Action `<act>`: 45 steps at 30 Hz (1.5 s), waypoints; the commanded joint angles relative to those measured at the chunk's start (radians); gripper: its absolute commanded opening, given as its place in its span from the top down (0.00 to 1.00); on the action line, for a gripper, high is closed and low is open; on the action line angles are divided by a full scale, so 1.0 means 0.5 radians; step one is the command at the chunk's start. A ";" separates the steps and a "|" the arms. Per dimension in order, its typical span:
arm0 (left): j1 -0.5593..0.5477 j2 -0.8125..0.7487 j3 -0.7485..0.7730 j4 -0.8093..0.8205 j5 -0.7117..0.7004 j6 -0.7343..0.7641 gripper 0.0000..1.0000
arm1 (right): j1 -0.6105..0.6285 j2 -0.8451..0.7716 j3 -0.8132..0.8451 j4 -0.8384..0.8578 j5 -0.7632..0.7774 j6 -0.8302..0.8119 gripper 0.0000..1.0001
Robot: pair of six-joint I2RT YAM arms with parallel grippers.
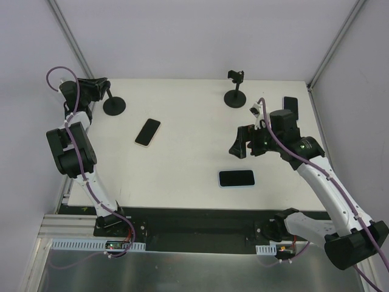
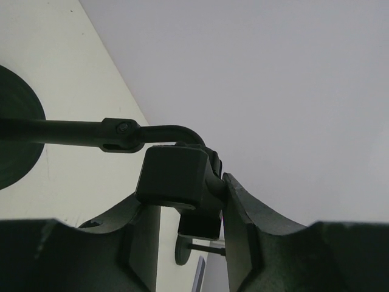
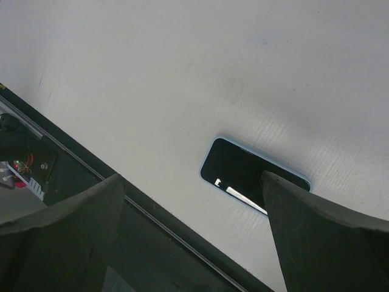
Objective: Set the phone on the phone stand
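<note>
worktop [image 1: 188, 158]: white, and on it we see two stands and three phones
right arm [image 1: 322, 182]: it reaches from its near right base over the right part of the worktop, with the wrist held above the surface
left arm [image 1: 73, 152]: it stretches from its near left base to the far left corner
left stand [image 1: 114, 106]: its round black base sits at the far left, and its stem runs left from the base up to the left arm's wrist
right stand [image 1: 234, 97]: it stands upright at the far edge, right of the middle, well apart from both arms
blue-cased phone [image 1: 237, 178]: it lies flat, screen up, near the worktop's near edge, right of the middle, just near of the right fingers
pale-cased phone [image 1: 148, 132]: it lies flat at a slant, left of the middle, near the left stand's base
third phone [image 1: 290, 104]: dark, at the far right edge, partly hidden behind the right arm
right fingers [image 3: 316, 225]: spread wide with nothing between them, hanging above the worktop
left fingers [image 2: 243, 225]: they sit close on either side of the left stand's clamp head [image 2: 173, 176], and we cannot tell whether they grip it
</note>
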 commanded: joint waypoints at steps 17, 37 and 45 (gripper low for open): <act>-0.375 -0.863 -0.525 0.175 0.605 0.125 1.00 | 0.008 0.038 -0.050 0.109 -0.079 0.050 0.04; -1.764 -1.524 -1.222 -0.439 -1.097 -0.153 1.00 | 0.115 0.228 -0.075 0.109 0.117 0.289 0.04; -1.792 -1.429 -1.225 -0.360 -0.944 -0.273 0.67 | 0.155 0.210 -0.105 0.102 0.114 0.277 0.04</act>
